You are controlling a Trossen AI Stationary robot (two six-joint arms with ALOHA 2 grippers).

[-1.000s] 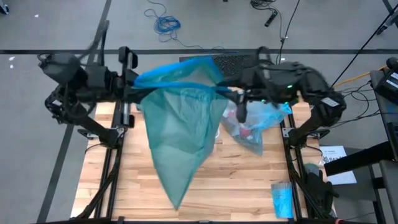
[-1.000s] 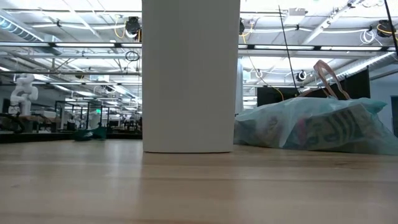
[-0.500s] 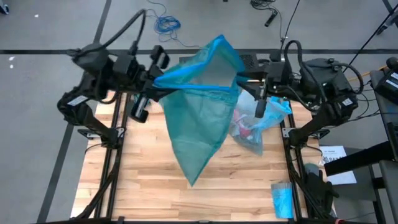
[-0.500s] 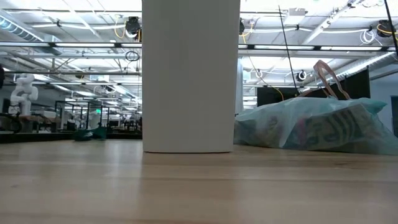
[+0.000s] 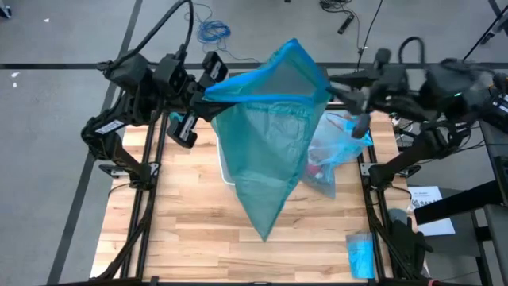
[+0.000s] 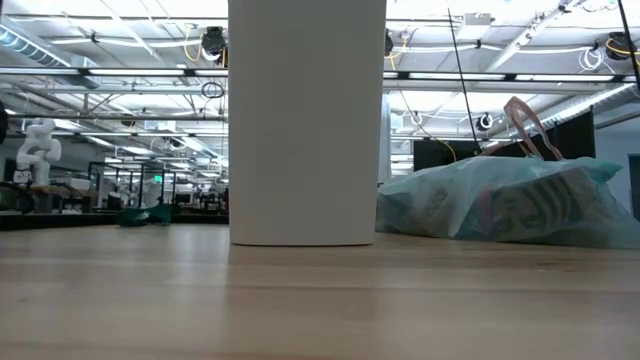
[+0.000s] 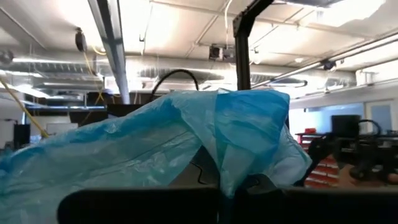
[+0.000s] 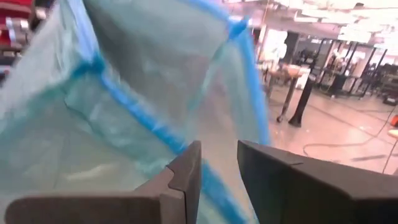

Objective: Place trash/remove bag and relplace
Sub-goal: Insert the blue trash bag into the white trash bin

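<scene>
We see the thin, see-through pale blue plastic bag (image 5: pixel 266 151) hanging in the air from the left gripper alone, its mouth held wide and its tip hanging above the wooden table (image 5: pixel 182 222). The left gripper (image 5: pixel 208 89) pinches the bag's left rim with jaws shut. The right gripper (image 5: pixel 337 89) is by the right rim with jaws part open, holding nothing. The tall white bin (image 6: pixel 306 120) stands below, beside a filled blue bag of trash (image 6: pixel 510 205) lying on its right.

A bag (image 5: pixel 266 151) hangs from the left gripper (image 5: pixel 208 97) only above the bin (image 6: pixel 306 120) — to the bin's right lies a filled bag (image 5: pixel 333 155) on the table (image 5: pixel 190 230).
</scene>
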